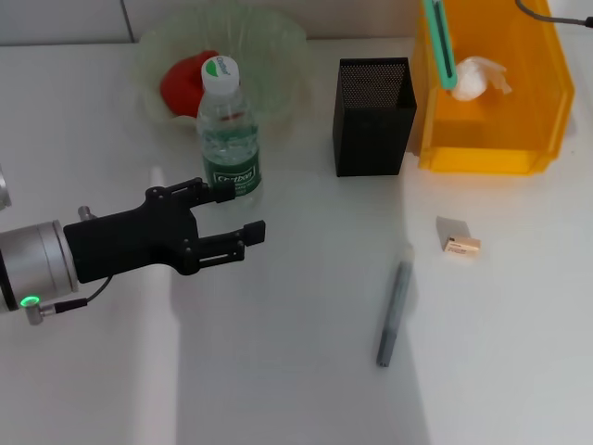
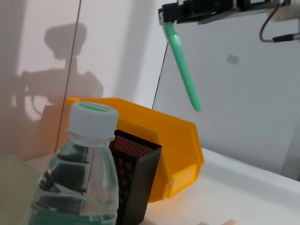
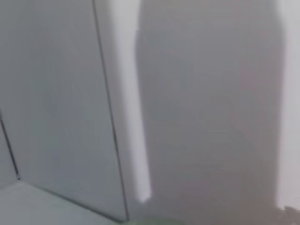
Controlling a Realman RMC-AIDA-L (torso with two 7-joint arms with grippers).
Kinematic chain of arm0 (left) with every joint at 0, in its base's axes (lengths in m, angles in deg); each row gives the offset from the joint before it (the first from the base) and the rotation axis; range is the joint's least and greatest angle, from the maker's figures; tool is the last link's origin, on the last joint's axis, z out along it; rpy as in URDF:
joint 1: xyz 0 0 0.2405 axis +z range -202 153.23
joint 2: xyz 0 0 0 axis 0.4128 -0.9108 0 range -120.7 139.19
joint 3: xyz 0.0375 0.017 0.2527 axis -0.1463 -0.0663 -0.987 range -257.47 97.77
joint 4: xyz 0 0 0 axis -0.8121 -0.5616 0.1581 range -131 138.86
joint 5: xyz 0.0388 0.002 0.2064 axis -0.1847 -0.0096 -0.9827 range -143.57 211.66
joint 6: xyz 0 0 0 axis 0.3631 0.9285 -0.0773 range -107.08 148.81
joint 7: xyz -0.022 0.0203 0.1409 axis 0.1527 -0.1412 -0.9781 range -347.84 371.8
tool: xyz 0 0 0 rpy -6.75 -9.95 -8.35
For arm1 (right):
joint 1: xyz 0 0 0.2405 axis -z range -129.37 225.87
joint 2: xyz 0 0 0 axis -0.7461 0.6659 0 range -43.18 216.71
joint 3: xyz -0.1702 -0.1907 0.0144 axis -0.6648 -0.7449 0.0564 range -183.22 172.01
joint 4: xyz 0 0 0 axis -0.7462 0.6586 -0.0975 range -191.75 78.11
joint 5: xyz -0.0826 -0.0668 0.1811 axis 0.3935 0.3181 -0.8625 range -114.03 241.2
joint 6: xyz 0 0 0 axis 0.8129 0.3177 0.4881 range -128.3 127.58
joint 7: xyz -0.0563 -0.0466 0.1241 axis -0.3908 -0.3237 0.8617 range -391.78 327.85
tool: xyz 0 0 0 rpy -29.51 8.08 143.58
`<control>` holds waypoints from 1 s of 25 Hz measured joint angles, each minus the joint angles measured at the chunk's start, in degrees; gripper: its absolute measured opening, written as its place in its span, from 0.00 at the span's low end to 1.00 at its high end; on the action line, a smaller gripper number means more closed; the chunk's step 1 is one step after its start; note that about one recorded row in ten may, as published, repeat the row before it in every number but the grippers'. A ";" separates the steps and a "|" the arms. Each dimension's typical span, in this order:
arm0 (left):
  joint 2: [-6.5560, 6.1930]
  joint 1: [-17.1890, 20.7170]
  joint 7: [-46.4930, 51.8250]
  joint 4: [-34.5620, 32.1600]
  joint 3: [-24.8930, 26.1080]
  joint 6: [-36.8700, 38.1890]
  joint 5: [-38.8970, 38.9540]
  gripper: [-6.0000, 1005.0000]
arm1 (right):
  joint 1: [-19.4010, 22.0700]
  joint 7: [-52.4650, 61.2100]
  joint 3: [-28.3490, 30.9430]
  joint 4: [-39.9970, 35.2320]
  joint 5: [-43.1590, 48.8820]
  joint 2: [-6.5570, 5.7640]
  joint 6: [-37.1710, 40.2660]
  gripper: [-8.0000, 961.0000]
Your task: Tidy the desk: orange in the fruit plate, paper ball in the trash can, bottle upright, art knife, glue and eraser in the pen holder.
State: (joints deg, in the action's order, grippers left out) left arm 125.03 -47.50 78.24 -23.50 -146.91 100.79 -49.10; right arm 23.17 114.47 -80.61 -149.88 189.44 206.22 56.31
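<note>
Nearest the head camera lies the grey art knife [image 1: 393, 315], flat on the white desk [image 1: 306, 389], well in front of the black mesh pen holder [image 1: 372, 116] and a little to its right. Between the knife and the yellow bin, on the pen holder's front right, rests the small eraser [image 1: 460, 245], its pale block casting a grey shadow.

To the front left of the pen holder hangs the left gripper [image 1: 233, 214], black, reaching in from the left edge. Its jaws stand open with nothing between them, and the upper finger comes just beside the label of the bottle [image 1: 228, 130]. That bottle stands upright with its white-and-green cap on, just left of the pen holder. Behind the bottle, farther left of the holder, sits the clear green fruit plate [image 1: 269, 46] with a red-orange round fruit [image 1: 183, 82] inside it.

Right of the pen holder, touching or almost touching it, stands the yellow trash can [image 1: 542, 83], an open bin, with the white paper ball [image 1: 478, 78] lying in it. Above the bin's left wall a green stick-shaped thing [image 1: 439, 42] hangs down at a tilt. In the left wrist view the right gripper [image 2: 165, 15] is closed on its upper end, high above the bin [image 2: 178, 140], the holder [image 2: 136, 178] and the bottle [image 2: 82, 178].
</note>
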 joint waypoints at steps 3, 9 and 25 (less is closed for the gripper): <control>0.03 -0.02 0.09 0.01 0.00 -0.02 0.00 0.78 | 0.13 -5.45 -0.71 6.08 -4.90 -0.04 -6.50 0.18; 0.15 -0.08 0.42 -0.03 0.00 0.00 0.00 0.78 | -3.58 -15.71 -0.86 18.45 -14.05 -0.13 -13.22 0.18; 0.49 -0.04 0.54 -0.08 0.09 -0.03 0.00 0.78 | -9.53 -24.10 -0.31 32.54 -19.80 -0.18 -15.17 0.29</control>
State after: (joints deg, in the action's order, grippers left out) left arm 125.53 -47.54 78.78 -23.58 -146.82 100.75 -49.10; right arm 13.64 90.37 -80.92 -117.34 169.65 206.04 41.14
